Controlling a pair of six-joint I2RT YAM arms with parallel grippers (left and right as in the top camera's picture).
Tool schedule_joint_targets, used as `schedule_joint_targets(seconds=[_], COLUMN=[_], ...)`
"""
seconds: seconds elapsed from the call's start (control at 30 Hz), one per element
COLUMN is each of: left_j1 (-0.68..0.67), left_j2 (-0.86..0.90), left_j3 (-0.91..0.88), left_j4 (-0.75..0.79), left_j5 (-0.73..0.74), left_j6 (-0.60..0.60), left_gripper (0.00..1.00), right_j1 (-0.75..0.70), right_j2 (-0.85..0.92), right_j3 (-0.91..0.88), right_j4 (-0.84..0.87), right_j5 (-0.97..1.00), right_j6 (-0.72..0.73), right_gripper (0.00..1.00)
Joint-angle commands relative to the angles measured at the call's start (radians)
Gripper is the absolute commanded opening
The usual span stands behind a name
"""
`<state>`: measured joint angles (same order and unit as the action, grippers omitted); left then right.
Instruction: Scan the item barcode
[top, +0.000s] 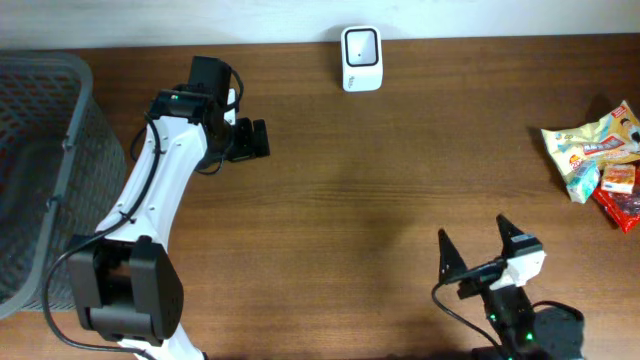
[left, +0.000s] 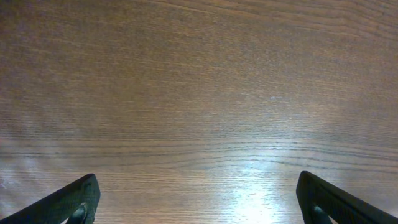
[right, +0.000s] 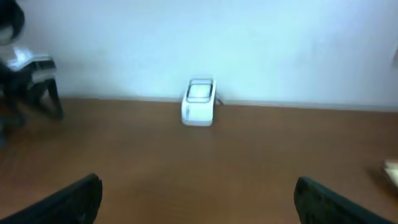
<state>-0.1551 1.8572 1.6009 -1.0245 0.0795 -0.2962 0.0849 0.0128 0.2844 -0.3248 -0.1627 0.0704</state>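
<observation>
Closest to the overhead lens is the left arm (top: 150, 210), white with black joints, which rises from the near-left corner and reaches toward the far side of the table (top: 380, 180), the broad brown wooden surface that fills most of my view. At the table's left edge I see a grey mesh basket (top: 75, 130), partly behind that arm. The right arm (top: 515, 310) sits low at the near edge, only its wrist end showing. The left gripper (left: 199, 205) hangs over bare wood with its jaws spread as wide as I ever see them, nothing between them. The right gripper (top: 470, 226) is likewise fully spread and empty, aimed at the far wall (right: 249, 43). The snack packets (top: 595, 160) that need scanning lie in a small heap at the right edge of the table: a pale printed bag with red ones beside it, well apart from both grippers. The scanner (top: 360, 58), a small white unit, stands at the far edge near the middle, and from the right wrist it sits just left of centre ahead.
</observation>
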Motion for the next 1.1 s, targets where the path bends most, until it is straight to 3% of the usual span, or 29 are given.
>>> schedule_joint_targets(seconds=[0.0,0.13,0.3,0.5,1.07], left_j1=[-0.001,-0.001,-0.001,-0.001,-0.001], left_j2=[-0.004,-0.004,-0.004,-0.004,-0.004], left_j3=[0.003,0.003,0.003,0.003,0.003], left_j4=[0.002,0.002,0.002,0.002,-0.01], left_j5=[0.01,0.01,0.01,0.01,0.011], left_j6=[-0.006,-0.006,-0.006,-0.006,-0.006], left_gripper=[0.99,0.99,0.99,0.99,0.99], right_j1=[0.01,0.006,0.005,0.006,0.006], right_j2=[-0.009,-0.009,-0.01,-0.01,-0.009], right_j3=[-0.103,-0.202,-0.279,-0.279,-0.279], right_j4=[0.135,0.33,0.453,0.246,0.247], right_j5=[0.037,0.066,0.071,0.125,0.13], right_j6=[-0.014,-0.014,-0.014,-0.013,-0.014], right_gripper=[0.98,0.99,0.98,0.98,0.99])
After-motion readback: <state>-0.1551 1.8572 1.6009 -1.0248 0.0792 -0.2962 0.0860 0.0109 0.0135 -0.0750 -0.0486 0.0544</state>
